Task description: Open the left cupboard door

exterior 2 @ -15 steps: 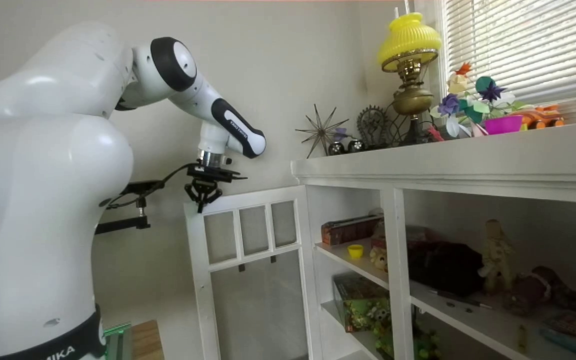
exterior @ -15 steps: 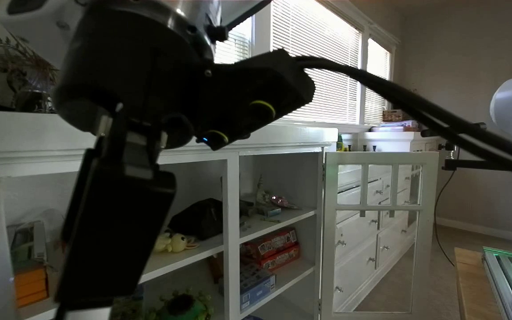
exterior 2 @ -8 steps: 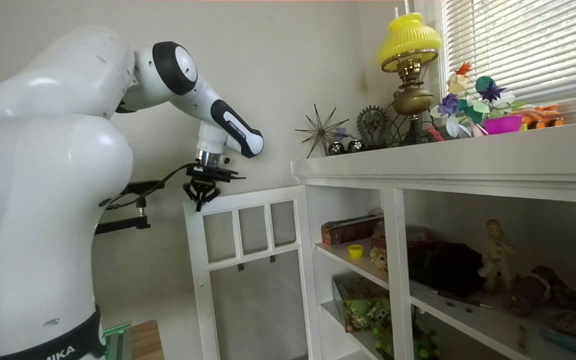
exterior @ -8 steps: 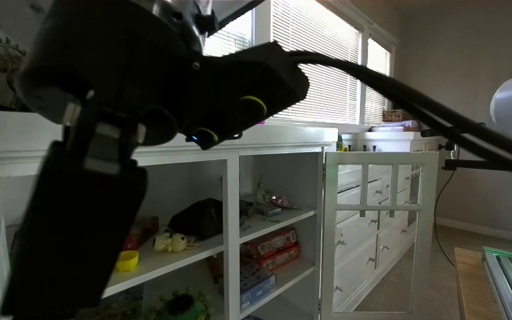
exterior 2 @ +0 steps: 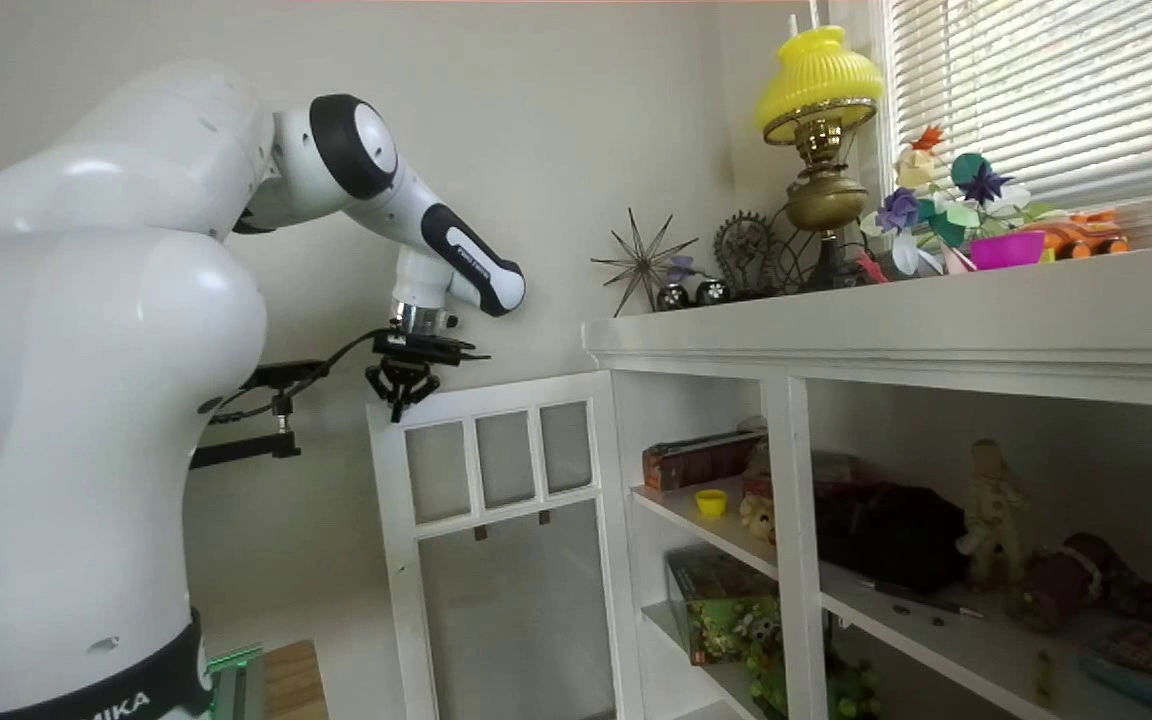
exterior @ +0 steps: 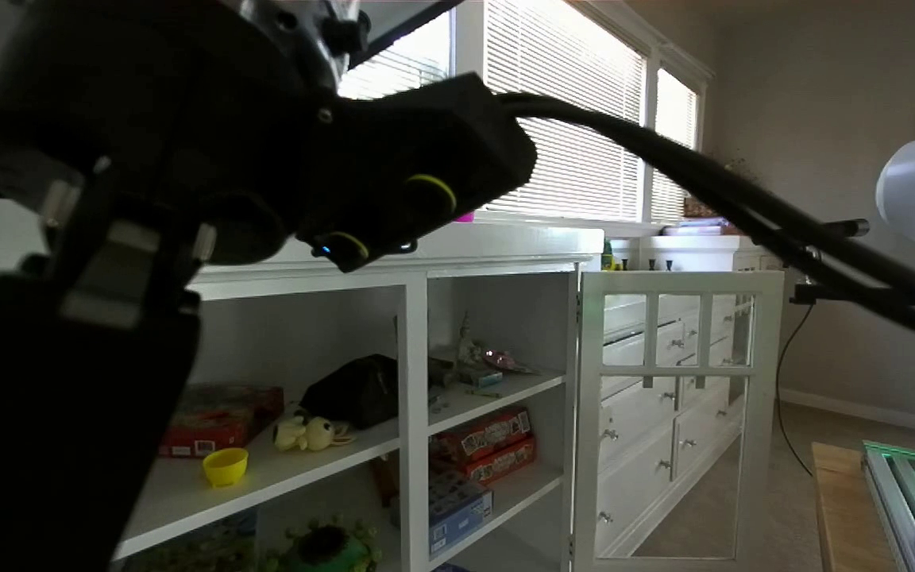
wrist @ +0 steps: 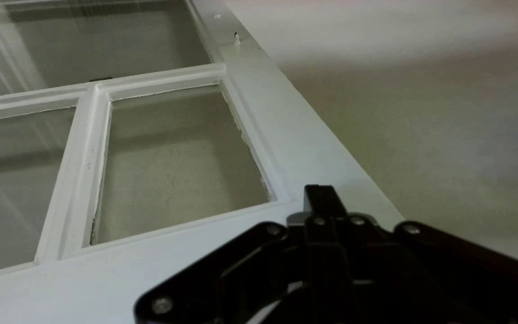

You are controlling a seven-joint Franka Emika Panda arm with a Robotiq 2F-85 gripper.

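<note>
The left cupboard door (exterior 2: 401, 570) is white-framed, with three small panes over a large one. It stands open at the cupboard's left end near the wall. Its frame corner fills the left and middle of the wrist view (wrist: 304, 135). My gripper (exterior 2: 398, 413) is at the door's upper free corner. In the wrist view its fingertips (wrist: 325, 200) are together, with nothing between them, against or just in front of the white frame; contact is unclear. In an exterior view the dark gripper (exterior: 68, 421) fills the lower left and hides this door.
Another cupboard door (exterior: 588, 445) stands open at the opposite end. Open shelves hold a yellow cup (exterior: 225, 466), a yellow toy (exterior: 310, 433) and boxes. A yellow lamp (exterior 2: 821, 85), paper flowers and small ornaments stand on the cupboard top (exterior 2: 896, 325). A wall (exterior 2: 556, 150) is behind the arm.
My gripper has moved left in both exterior views, uncovering the yellow cup and red box. The door's free edge has shifted slightly the same way. The gripper stays shut.
</note>
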